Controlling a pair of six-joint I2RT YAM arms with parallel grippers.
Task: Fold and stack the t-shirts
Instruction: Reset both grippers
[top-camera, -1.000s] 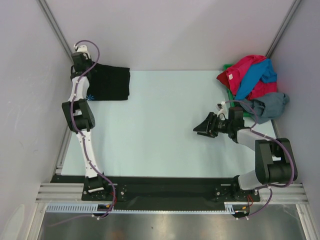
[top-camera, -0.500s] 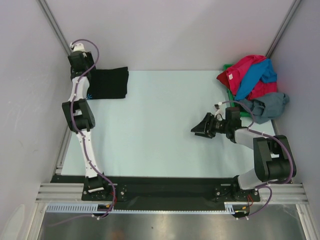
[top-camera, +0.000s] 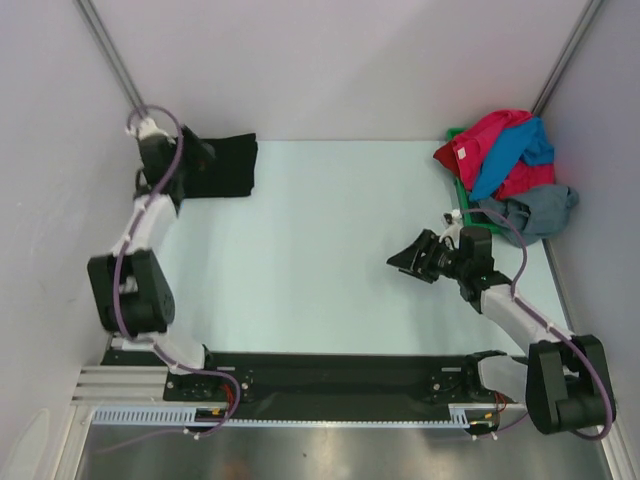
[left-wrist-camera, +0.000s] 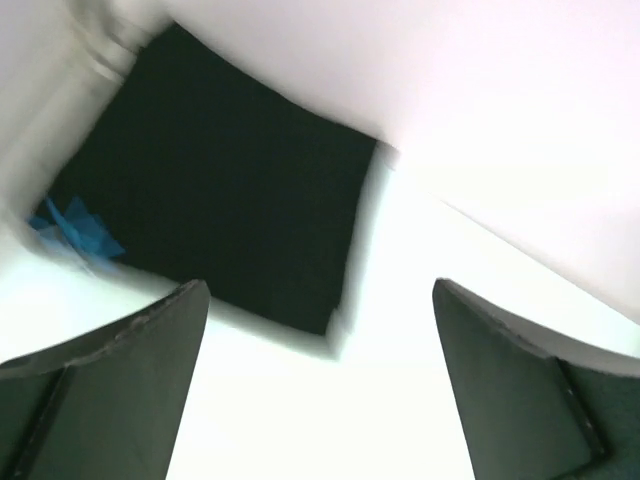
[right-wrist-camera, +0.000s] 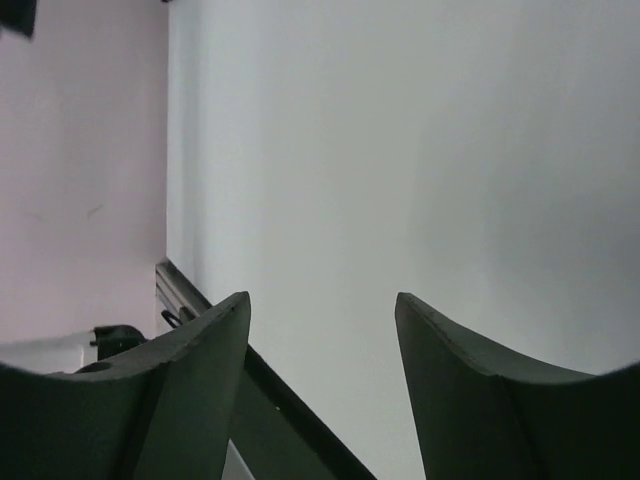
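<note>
A black t-shirt (top-camera: 228, 165) lies folded flat at the table's back left corner, and in the left wrist view the black t-shirt (left-wrist-camera: 220, 190) fills the upper left. My left gripper (top-camera: 205, 160) hovers over its left part, open, with nothing between the fingers (left-wrist-camera: 110, 390). Red-pink (top-camera: 488, 135), bright blue (top-camera: 512, 150) and grey (top-camera: 540, 210) t-shirts lie heaped at the back right. My right gripper (top-camera: 400, 258) hangs open above bare table right of centre, pointing left, well short of the heap. Nothing sits between its fingers (right-wrist-camera: 190, 380).
A green bin (top-camera: 460, 190) shows under the heap of shirts. A blue print sits at the black shirt's near left corner. Pale walls close the table at the back and on both sides. A black rail (top-camera: 340, 375) runs along the near edge.
My left gripper has opened and let go of the black shirt, which stays at the back left; the left arm's elbow swung down and left. The right arm's elbow dropped; its jaws widened a little.
</note>
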